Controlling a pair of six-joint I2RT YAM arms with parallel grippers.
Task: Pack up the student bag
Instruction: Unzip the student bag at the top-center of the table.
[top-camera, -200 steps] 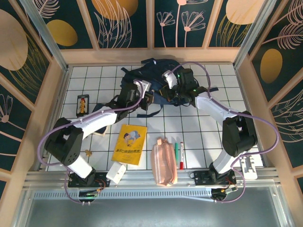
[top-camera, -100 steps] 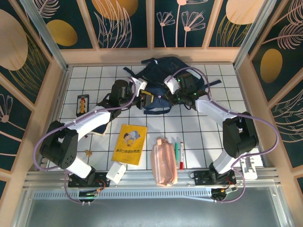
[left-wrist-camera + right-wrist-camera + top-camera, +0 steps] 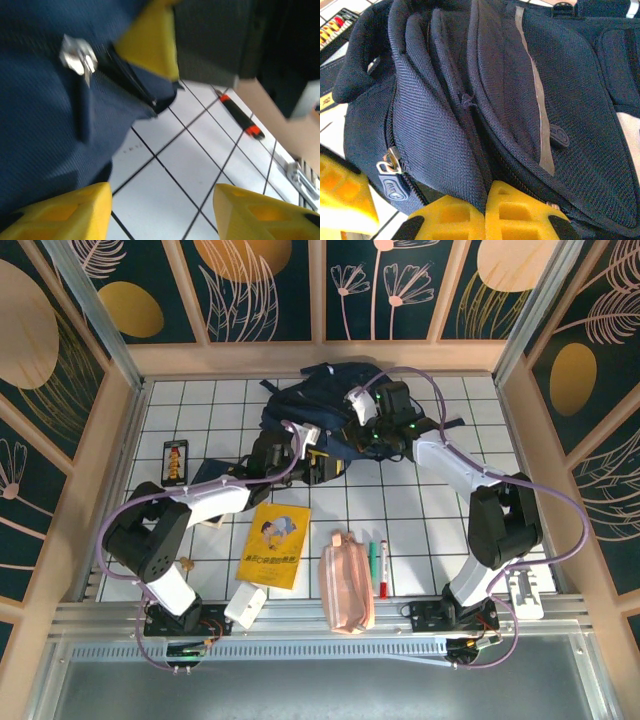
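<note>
Since a second earlier, the left tool (image 3: pixel 318 462) had drawn back to the near edge of the student bag (image 3: pixel 300 400) and opened. From above, the bag lay slumped at the far middle of the tabletop (image 3: pixel 440 530), with the right tool (image 3: pixel 358 430) on it. Left wrist: the jaws stood apart over bare tile, holding nothing. Right wrist: that tool was pinched shut on a fabric fold near the zipper pull (image 3: pixel 390 182). The cloth looked soft and floppy, probably best gripped at a seam. The pull's lettering was unreadable.
</note>
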